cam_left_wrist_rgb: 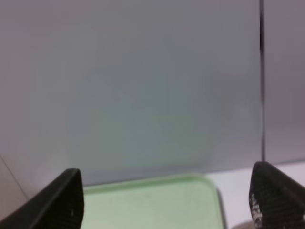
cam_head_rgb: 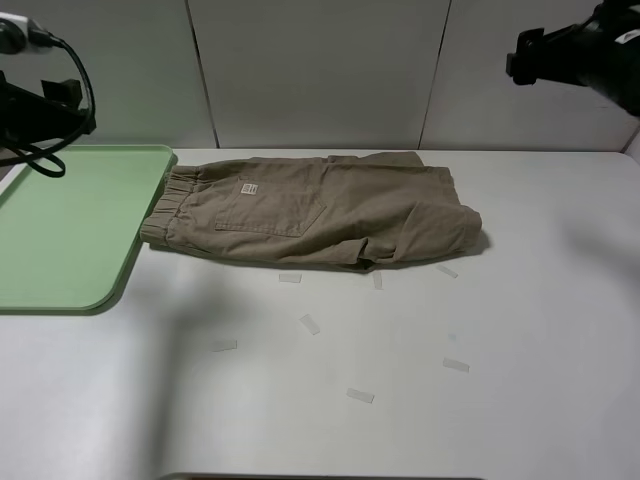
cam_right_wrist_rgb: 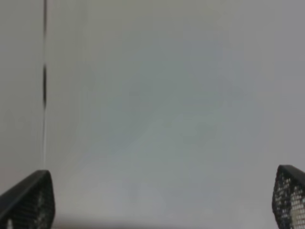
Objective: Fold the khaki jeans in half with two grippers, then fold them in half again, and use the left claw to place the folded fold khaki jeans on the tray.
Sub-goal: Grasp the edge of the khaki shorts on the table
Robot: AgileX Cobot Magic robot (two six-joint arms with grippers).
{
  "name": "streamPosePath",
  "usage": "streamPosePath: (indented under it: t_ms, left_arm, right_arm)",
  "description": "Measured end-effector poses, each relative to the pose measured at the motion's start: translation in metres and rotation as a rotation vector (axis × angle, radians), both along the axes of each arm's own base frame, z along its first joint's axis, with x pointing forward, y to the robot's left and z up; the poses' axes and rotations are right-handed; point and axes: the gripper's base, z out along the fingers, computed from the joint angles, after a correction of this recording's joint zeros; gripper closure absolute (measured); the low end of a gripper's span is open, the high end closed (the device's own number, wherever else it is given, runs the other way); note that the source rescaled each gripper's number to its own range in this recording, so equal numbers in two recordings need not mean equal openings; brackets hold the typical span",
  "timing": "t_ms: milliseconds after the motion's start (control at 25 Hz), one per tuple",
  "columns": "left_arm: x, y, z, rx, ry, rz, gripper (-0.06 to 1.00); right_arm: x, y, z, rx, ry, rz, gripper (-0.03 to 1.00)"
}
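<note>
The khaki jeans (cam_head_rgb: 320,210) lie folded lengthwise on the white table, waistband toward the tray, legs toward the right, patch pocket and small label facing up. The pale green tray (cam_head_rgb: 60,230) lies at the left, its right rim touching the waistband; its far corner also shows in the left wrist view (cam_left_wrist_rgb: 157,202). My left gripper (cam_left_wrist_rgb: 167,205) is open and empty, raised over the tray's far side and facing the back wall. My right gripper (cam_right_wrist_rgb: 164,205) is open and empty, raised high at the back right, facing the wall. Both arms (cam_head_rgb: 40,95) (cam_head_rgb: 585,45) are clear of the garment.
Several small white tape strips (cam_head_rgb: 310,323) lie on the table in front of the shorts. Grey wall panels (cam_head_rgb: 320,70) stand along the table's back edge. The white table (cam_head_rgb: 540,330) extends to the right and front.
</note>
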Motion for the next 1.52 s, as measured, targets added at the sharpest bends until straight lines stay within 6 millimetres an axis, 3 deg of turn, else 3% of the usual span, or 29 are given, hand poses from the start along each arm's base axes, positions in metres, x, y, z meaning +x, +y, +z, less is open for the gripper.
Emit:
streamPosePath:
  t_ms: [160, 440, 640, 880, 920, 960, 1240, 1520]
  left_arm:
    - [-0.02, 0.002, 0.013, -0.045, -0.045, -0.001, 0.26]
    - [-0.049, 0.001, 0.035, -0.102, 0.006, -0.055, 0.15]
    - [-0.074, 0.004, 0.064, -0.123, -0.104, -0.069, 0.13]
    - [-0.122, 0.006, 0.093, -0.171, -0.2, -0.124, 0.13]
    - [-0.122, 0.006, 0.093, -0.171, -0.2, -0.124, 0.13]
    - [-0.138, 0.006, 0.098, -0.192, -0.218, -0.146, 0.13]
    - [-0.182, 0.005, 0.103, -0.21, -0.23, -0.228, 0.12]
    - [-0.203, -0.002, 0.101, -0.12, -0.053, -0.325, 0.02]
  right_arm:
    - [-0.016, -0.004, 0.036, 0.007, -0.1, -0.014, -0.03]
    - [-0.039, -0.006, 0.072, 0.008, -0.181, 0.002, -0.03]
    - [-0.056, -0.006, 0.094, 0.024, -0.221, 0.027, -0.03]
    - [-0.085, -0.007, 0.121, 0.017, -0.25, 0.067, -0.03]
    - [-0.089, -0.007, 0.124, 0.018, -0.252, 0.075, -0.03]
    - [-0.094, -0.007, 0.128, 0.022, -0.258, 0.084, -0.03]
    - [-0.132, -0.007, 0.154, 0.047, -0.309, 0.148, -0.03]
    - [-0.179, -0.009, 0.179, 0.061, -0.393, 0.204, -0.03]
